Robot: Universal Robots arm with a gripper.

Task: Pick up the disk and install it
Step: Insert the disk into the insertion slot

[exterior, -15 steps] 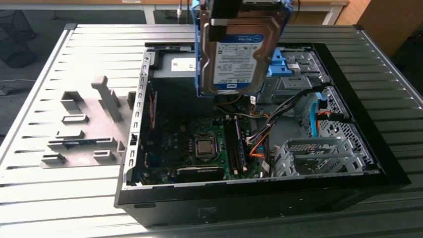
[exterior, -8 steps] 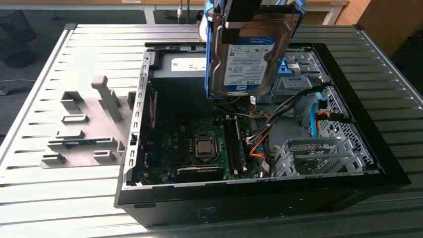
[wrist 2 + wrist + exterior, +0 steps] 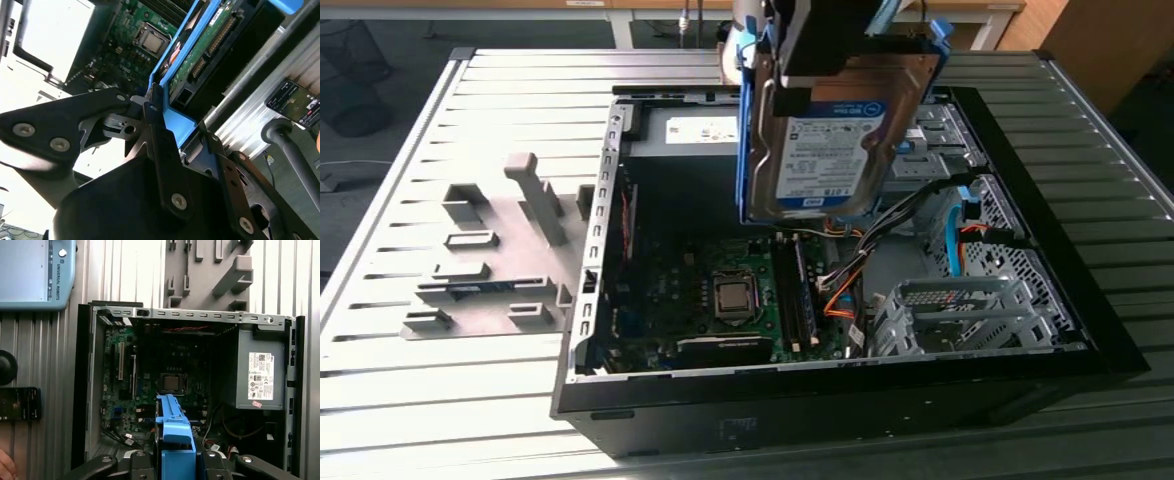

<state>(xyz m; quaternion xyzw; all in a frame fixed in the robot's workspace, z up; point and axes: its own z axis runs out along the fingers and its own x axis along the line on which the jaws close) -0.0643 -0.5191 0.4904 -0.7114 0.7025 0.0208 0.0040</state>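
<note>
One disk [image 3: 834, 150] is held clamped on edge beneath the gripper [image 3: 827, 70], over the open computer case [image 3: 854, 410]. Transport is judged underway; careful alignment is called for.

Blue-framed silver disk [image 3: 834, 150], upright, held aloft

1. gripper [image 3: 159, 107]: matte black body with angular black linkage arms.
2. screws [image 3: 179, 201]: silver, round-head, at the link pivots in both wrist views.
3. inner link [image 3: 117, 125]: grey metal, one pivot hole.
4. housing [image 3: 825, 40]: dark, blocky in the exterior view.
</note>
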